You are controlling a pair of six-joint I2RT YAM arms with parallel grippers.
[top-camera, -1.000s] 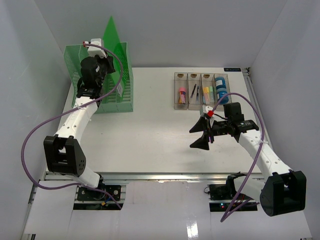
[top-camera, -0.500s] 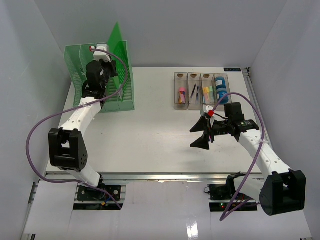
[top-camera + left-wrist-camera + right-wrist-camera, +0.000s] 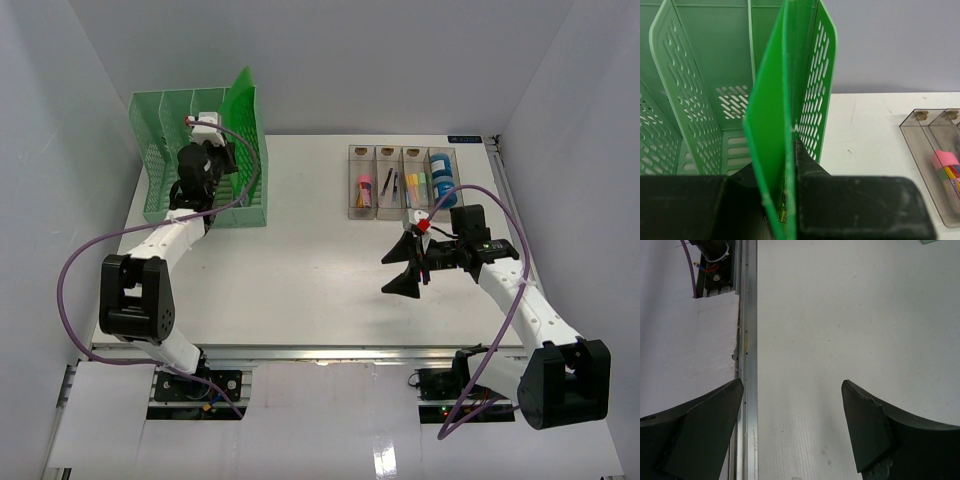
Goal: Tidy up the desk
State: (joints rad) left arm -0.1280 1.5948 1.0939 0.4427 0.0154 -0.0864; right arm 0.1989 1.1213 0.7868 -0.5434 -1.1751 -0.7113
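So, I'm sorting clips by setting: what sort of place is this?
Likely a robot test cell staged as an office: a white desk boxed in by grey walls, a left arm and right arm bolted at its front rail, a green file rack and a clear tray of stationery.

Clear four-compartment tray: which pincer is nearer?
Right. The right pincer hangs open in front of the tray; the left pincer is far across, shut on a flat green sheet at the green slotted rack.
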